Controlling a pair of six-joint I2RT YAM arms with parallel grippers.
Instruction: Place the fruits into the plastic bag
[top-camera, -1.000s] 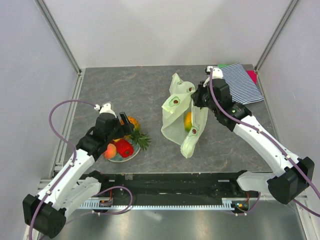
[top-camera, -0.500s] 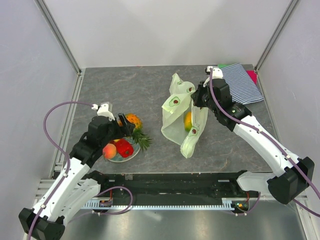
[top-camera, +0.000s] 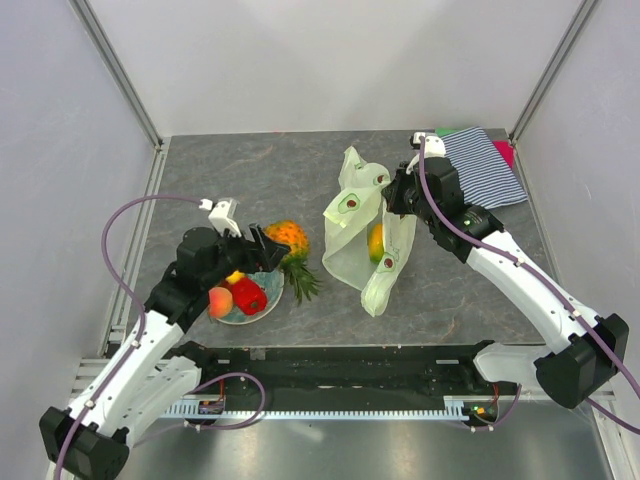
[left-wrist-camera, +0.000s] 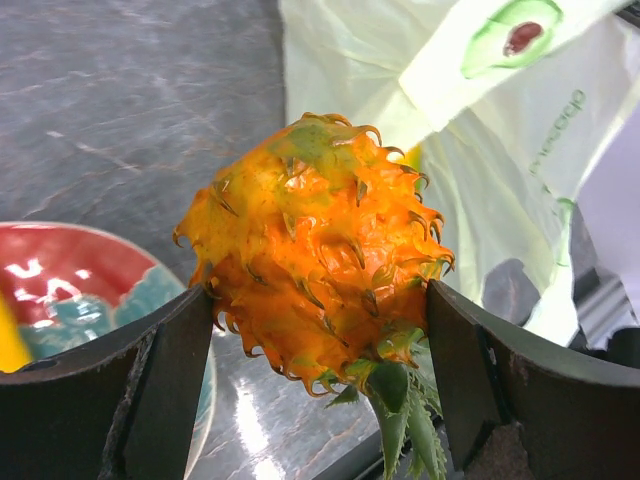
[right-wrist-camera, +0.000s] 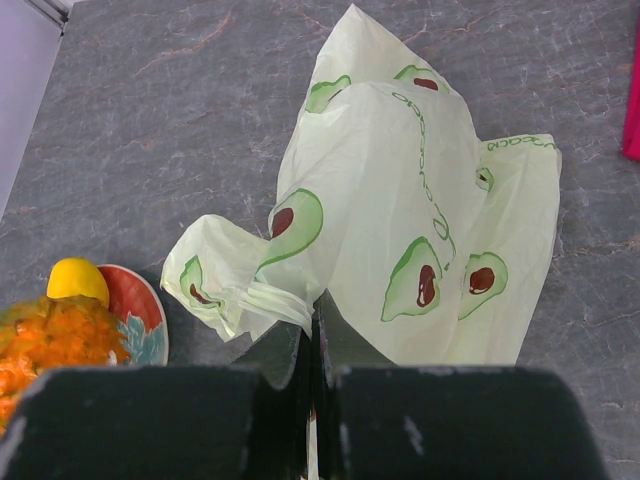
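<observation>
An orange pineapple (top-camera: 286, 238) with green leaves hangs just right of the red plate (top-camera: 262, 312), my left gripper (top-camera: 270, 246) shut on it. In the left wrist view the pineapple (left-wrist-camera: 320, 250) fills the gap between both fingers (left-wrist-camera: 170, 380), and the plastic bag (left-wrist-camera: 480, 150) lies beyond. A peach (top-camera: 220, 300), a red pepper-like piece (top-camera: 249, 296) and a lemon (top-camera: 236, 277) lie on the plate. My right gripper (top-camera: 398, 195) is shut on the edge of the pale green plastic bag (top-camera: 350, 240) and holds it up. An orange-green fruit (top-camera: 376, 240) shows inside the bag.
A striped blue-white cloth (top-camera: 485, 165) with a pink piece (top-camera: 505, 152) lies at the back right. A black rail (top-camera: 340, 365) runs along the near edge. White walls and metal posts close in the table.
My left gripper has carried the pineapple up off the plate and to the right, toward the bag. The right arm and the bag have not moved.
</observation>
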